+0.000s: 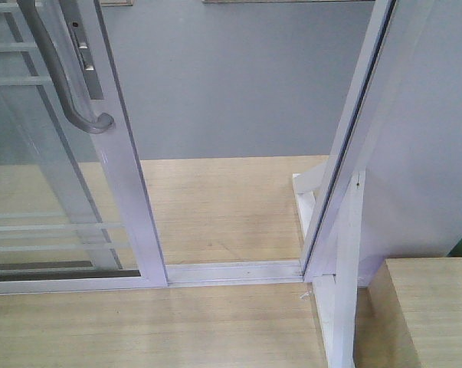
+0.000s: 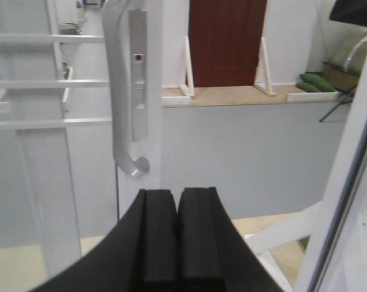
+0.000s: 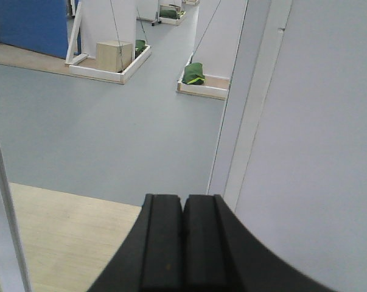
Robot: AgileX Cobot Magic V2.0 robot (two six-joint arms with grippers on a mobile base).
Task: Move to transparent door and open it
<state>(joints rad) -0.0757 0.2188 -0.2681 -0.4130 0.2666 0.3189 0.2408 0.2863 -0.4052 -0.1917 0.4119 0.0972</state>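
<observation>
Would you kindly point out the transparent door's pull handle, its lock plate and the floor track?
Pull handle (image 1: 62, 80): front-facing view, on the curved grey bar's middle.
Lock plate (image 2: 138, 91): left wrist view, on the plate's flat face.
Floor track (image 1: 231, 271): front-facing view, on the white rail between the frames.

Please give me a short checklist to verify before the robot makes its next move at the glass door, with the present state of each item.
1. Transparent door slid aside, gap open: ok.
2. Floor track in gap free of objects: ok.
3. Left hand shut, holding nothing: ok.
4. Left hand off the pull handle: ok, handle sits beyond it.
5. Right hand shut, holding nothing: ok.
6. Base clearance to the door-frame post: cannot tell.
</observation>
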